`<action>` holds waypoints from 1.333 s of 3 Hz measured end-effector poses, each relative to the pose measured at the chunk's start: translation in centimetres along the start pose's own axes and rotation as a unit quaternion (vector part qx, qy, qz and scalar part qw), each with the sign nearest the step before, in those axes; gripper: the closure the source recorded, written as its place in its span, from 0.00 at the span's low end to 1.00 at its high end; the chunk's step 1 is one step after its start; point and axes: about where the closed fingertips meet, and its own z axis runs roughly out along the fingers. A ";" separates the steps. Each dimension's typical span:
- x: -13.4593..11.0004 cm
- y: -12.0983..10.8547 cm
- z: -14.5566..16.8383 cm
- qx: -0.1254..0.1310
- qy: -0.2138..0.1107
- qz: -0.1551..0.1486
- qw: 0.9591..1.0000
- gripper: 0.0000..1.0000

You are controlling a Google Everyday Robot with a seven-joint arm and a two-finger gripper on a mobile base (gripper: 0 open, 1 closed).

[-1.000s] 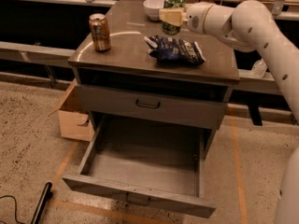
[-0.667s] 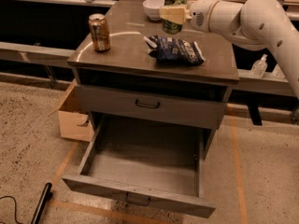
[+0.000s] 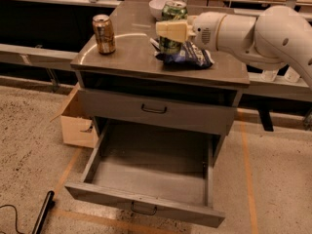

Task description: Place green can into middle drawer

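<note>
Above the cabinet top (image 3: 131, 50), my gripper (image 3: 171, 30) pinches the green can (image 3: 174, 9) around its middle, the can upright with its long axis vertical. The open middle drawer (image 3: 151, 177) lies well below and out front, so I judge the move runs outward, then down.

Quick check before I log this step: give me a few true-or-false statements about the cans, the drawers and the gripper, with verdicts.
The gripper holds the green can above the cabinet top. True.
The middle drawer is shut. False: it is pulled open; the drawer above it is the shut one.
The gold can lies on its side. False: it stands upright on the top, left of the gripper.
A dark bag lies on the top. True.
</note>
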 end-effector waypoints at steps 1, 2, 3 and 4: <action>1.5 4.7 -1.1 -0.031 -0.001 0.012 0.999 1.00; 2.4 6.8 -1.7 -0.042 -0.009 0.014 0.999 1.00; 4.2 8.4 -2.2 -0.043 -0.018 0.014 0.999 1.00; 8.3 9.5 -1.4 -0.035 -0.012 -0.014 0.999 1.00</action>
